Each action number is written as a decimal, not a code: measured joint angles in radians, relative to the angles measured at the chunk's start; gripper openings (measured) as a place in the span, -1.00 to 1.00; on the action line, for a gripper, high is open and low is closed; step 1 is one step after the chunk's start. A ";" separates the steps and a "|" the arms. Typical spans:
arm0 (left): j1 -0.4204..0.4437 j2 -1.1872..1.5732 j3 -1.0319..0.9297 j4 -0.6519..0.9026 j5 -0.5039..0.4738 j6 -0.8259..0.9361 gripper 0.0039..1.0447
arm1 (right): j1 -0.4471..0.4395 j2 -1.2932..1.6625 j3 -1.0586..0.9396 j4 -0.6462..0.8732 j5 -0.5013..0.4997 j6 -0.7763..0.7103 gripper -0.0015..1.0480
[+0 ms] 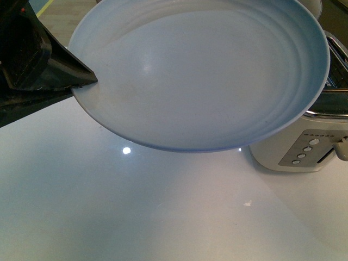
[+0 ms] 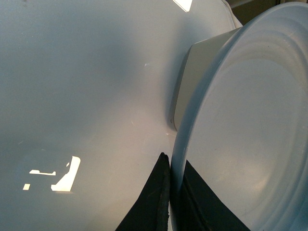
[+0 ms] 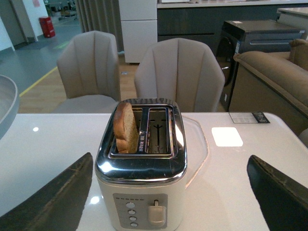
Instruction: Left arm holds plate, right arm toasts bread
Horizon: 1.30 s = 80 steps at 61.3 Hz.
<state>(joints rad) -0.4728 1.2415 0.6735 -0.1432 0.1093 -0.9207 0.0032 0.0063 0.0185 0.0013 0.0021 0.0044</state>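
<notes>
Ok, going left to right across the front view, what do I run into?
left gripper, clamped on the rim → plate, held up above the table → toaster, partly hidden behind the plate's right edge.

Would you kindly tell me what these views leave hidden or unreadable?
Front view: the plate covers the top of the toaster.
Right wrist view: the toaster hides the lower part of the bread; the button markings are too small.
Left wrist view: the plate hides most of the toaster.
</notes>
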 joint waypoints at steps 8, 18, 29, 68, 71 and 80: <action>0.018 0.000 0.000 0.005 0.023 0.008 -0.95 | 0.000 0.000 0.000 0.000 0.000 0.000 0.83; 0.141 0.005 -0.003 0.023 0.089 0.069 -0.95 | 0.000 0.000 0.000 0.000 0.000 0.000 0.83; 0.359 0.041 -0.031 0.071 0.202 0.208 -0.95 | 0.000 0.000 0.000 0.000 0.000 0.000 0.83; 0.937 0.602 -0.087 0.386 0.390 0.695 -0.95 | 0.000 0.000 0.000 0.000 0.000 0.000 0.83; 0.960 0.686 -0.064 0.429 0.392 0.710 -0.95 | 0.000 0.000 0.000 0.000 0.000 0.000 0.83; 0.978 0.823 -0.016 0.489 0.393 0.719 -0.95 | 0.000 0.000 0.000 0.000 0.000 0.000 0.83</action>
<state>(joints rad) 0.5049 2.0644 0.6571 0.3454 0.5018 -0.2020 0.0032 0.0059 0.0185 0.0017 0.0021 0.0040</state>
